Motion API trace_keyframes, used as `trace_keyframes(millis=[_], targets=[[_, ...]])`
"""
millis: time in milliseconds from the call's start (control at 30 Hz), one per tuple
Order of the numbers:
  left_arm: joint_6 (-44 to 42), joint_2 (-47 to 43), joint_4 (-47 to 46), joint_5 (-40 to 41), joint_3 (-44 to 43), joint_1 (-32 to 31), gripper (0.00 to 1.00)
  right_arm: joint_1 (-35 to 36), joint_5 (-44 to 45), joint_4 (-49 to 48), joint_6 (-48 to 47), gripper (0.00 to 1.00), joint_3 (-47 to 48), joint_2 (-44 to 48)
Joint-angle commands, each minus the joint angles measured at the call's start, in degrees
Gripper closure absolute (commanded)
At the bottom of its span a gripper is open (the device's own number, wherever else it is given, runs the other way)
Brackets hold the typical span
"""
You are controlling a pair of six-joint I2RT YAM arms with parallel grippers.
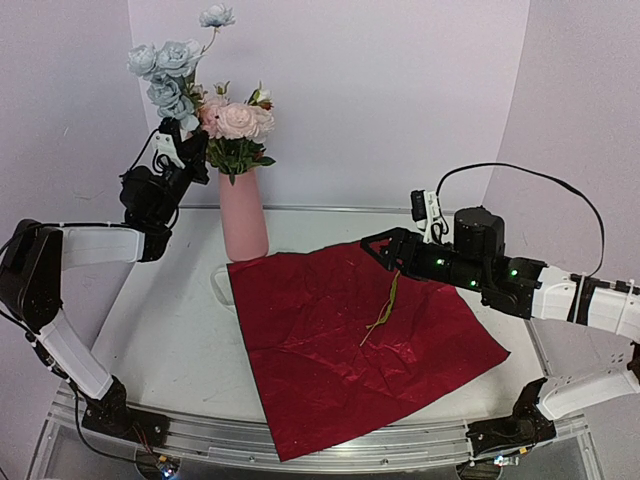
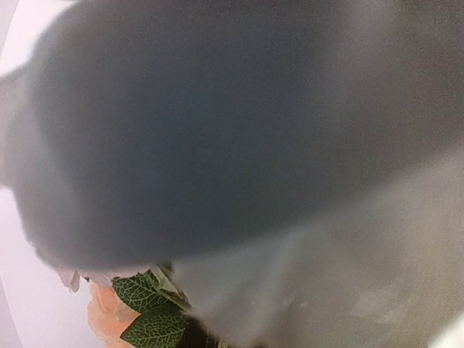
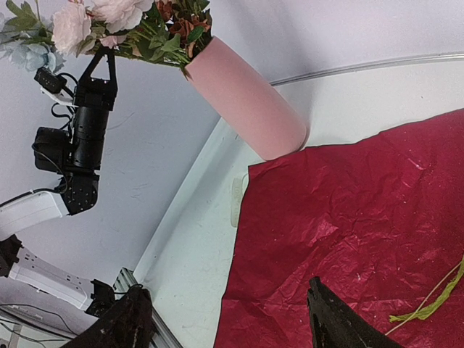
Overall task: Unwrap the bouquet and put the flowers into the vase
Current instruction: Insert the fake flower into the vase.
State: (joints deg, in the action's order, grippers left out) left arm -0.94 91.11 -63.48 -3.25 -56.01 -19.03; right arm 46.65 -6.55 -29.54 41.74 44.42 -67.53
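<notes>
Left pincer (image 1: 190, 140) is clenched high among the flowers (image 1: 235, 120), which stand in the vase (image 1: 243, 215) at the back of the counter (image 1: 160, 310). Whether it pinches a stem, I cannot tell. Right pincer (image 3: 225, 290) is released above the flat red wrapping paper (image 1: 370, 340). I judge the placing nearly done. Next, the left one should let go gently. The left wrist view is almost all grey blur.

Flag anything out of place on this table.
One thin green stem lies loose on the crinkled red wrapping paper, apart from the flowers standing in the vase; it looks left behind. The paper's near corner also reaches onto the front rail.
</notes>
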Motion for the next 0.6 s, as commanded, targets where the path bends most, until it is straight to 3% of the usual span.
trace_keyframes(millis=[0, 400, 567], targets=[[4.49, -1.53, -1.19, 2.65, -0.18, 1.0, 1.0, 0.21, 0.64, -1.24, -0.58, 0.26, 0.71, 0.1], [4.63, -6.57, 1.44, 2.0, -1.42, 1.37, 1.0, 0.21, 0.02, -1.31, -0.81, 0.25, 1.53, -0.73], [4.31, -6.68, 2.01, 5.52, -1.55, 1.34, 1.0, 0.21, -0.47, -1.31, -0.69, 0.25, 1.8, -1.19]])
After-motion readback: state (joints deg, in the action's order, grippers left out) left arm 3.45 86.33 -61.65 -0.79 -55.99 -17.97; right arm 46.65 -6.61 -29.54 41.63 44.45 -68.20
